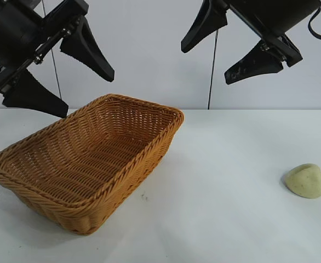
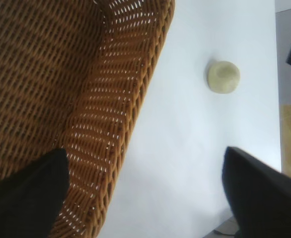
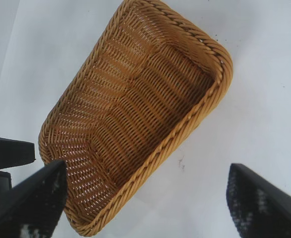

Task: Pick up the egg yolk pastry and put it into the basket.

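The egg yolk pastry (image 1: 305, 180), a pale yellow-green lump, lies on the white table at the right; it also shows in the left wrist view (image 2: 223, 76). The orange-tan wicker basket (image 1: 29, 167) stands empty at the left, its weave seen in the left wrist view (image 2: 110, 114) and its whole shape in the right wrist view (image 3: 205, 106). My left gripper (image 1: 86, 93) hangs open high above the basket. My right gripper (image 1: 211, 63) hangs open high above the table's middle, well up and left of the pastry.
The white table (image 1: 221, 219) runs under everything, with bare surface between basket and pastry. A thin cable (image 1: 212, 71) hangs down the pale back wall. A small dark speck (image 1: 144, 195) marks the table by the basket.
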Robot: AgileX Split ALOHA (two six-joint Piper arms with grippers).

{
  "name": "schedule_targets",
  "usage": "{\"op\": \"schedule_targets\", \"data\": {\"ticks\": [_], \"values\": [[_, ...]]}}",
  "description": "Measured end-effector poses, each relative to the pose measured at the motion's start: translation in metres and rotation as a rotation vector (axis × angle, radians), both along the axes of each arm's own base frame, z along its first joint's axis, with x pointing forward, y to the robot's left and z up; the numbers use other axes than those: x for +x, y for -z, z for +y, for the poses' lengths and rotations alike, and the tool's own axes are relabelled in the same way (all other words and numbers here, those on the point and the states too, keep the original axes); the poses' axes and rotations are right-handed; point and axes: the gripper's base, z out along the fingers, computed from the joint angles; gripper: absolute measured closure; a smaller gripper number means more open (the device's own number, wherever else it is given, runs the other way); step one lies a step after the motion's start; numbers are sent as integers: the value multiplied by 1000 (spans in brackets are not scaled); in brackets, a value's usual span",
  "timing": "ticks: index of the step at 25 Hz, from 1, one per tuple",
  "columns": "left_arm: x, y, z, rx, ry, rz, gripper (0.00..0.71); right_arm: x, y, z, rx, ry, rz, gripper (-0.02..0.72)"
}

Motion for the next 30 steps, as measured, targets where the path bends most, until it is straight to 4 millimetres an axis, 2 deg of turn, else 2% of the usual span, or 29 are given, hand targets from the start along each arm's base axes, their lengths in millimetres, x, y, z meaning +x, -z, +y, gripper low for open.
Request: {"op": "schedule_targets", "data": {"ticks": [25, 30], "values": [[2, 0, 1, 2, -13, -15, 101, 0, 0, 0, 0, 0, 0, 78], [6, -1, 11, -10, -86, 12, 101, 0, 0, 0, 0, 0, 0, 78]]}}
